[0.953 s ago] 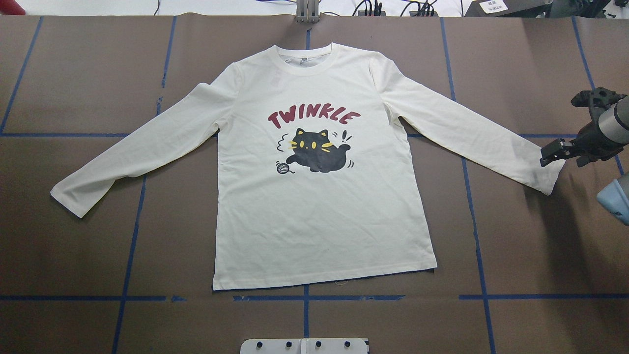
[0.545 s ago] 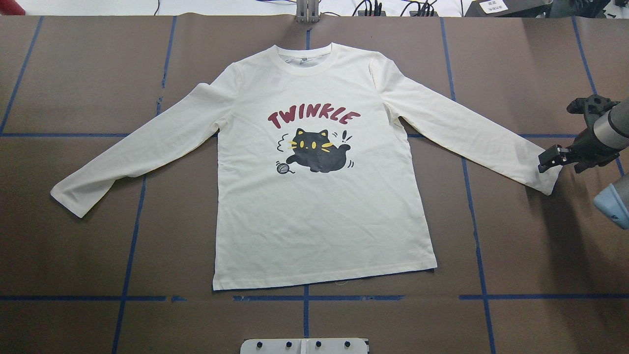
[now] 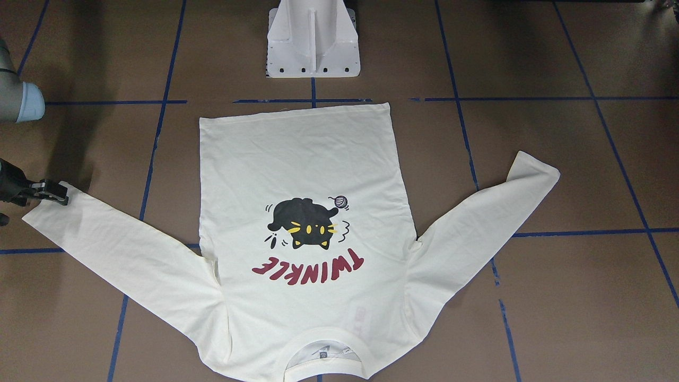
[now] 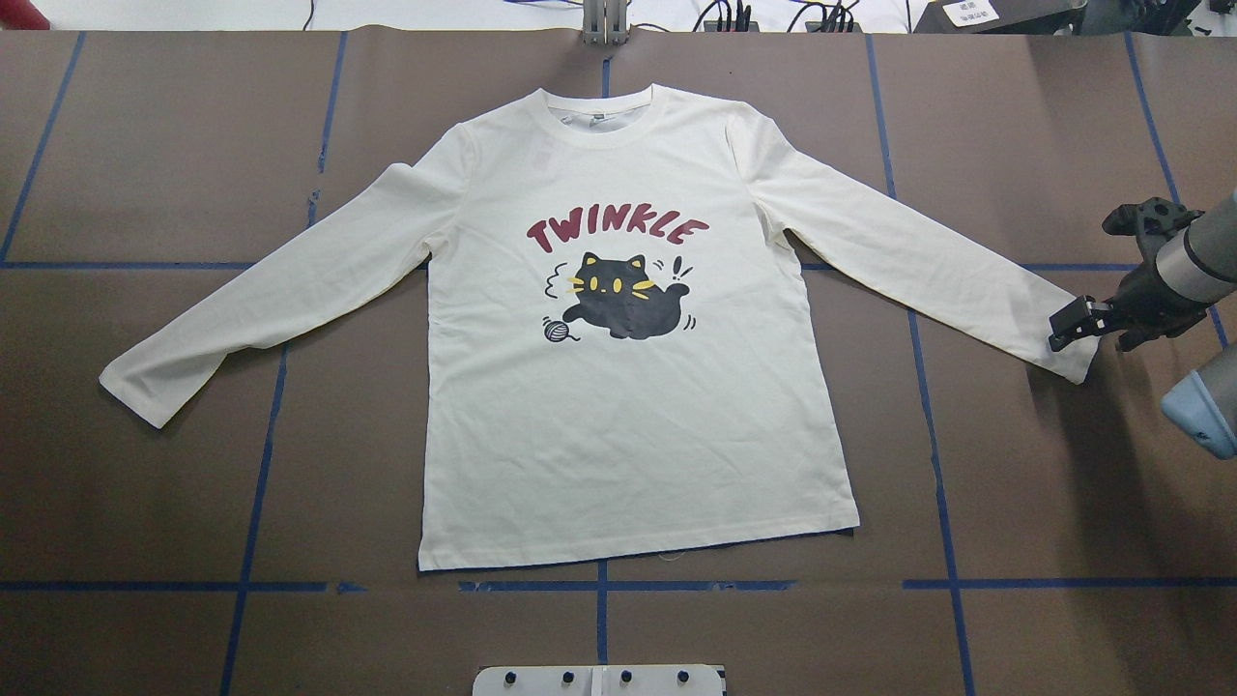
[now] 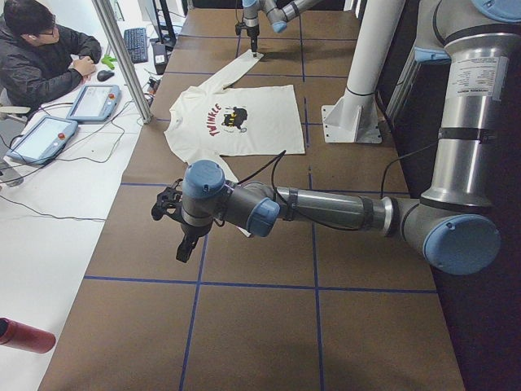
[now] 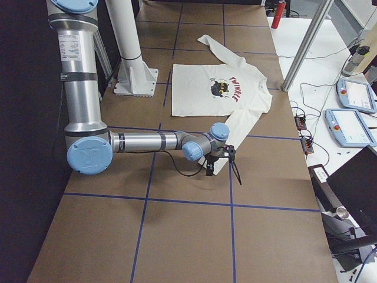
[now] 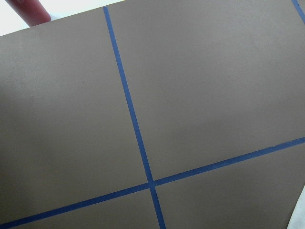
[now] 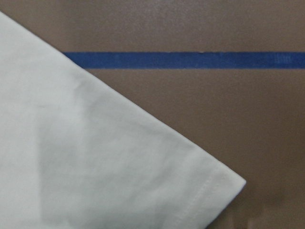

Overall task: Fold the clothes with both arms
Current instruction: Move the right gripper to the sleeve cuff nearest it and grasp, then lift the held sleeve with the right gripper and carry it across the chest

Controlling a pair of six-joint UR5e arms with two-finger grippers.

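Right gripper [image 4: 1065, 329], black and two-fingered, hangs over the outer corner of the right cuff [image 4: 1078, 360]; its jaws look parted with no cloth between them, and I cannot tell whether it touches the fabric. The cuff belongs to a cream-white long-sleeved cotton T-shirt [image 4: 628, 435] with a black cat print and red TWINKLE lettering. It lies flat and print-up in the middle of the brown paper-covered table [image 4: 1015, 464], collar toward the far edge, hem toward the white pedestal base [image 3: 313, 42], and both sleeves slant outward. No fold is made yet. The right cuff lies near the table's right edge, just past a blue tape line [image 4: 928, 387]. The left cuff [image 4: 145, 391] lies untouched toward the left edge. Left gripper [image 5: 181, 248] is well apart from it, over bare table near the left end; I cannot tell whether it is open or closed, and its wrist camera sees only paper and tape. Judgement: the step is the opening sleeve grasp, right side first. The next move calls for a short descent and a pinch on the cuff hem, catching both layers. The left arm then needs to come in to the left cuff so the sleeves can be folded across the body together.
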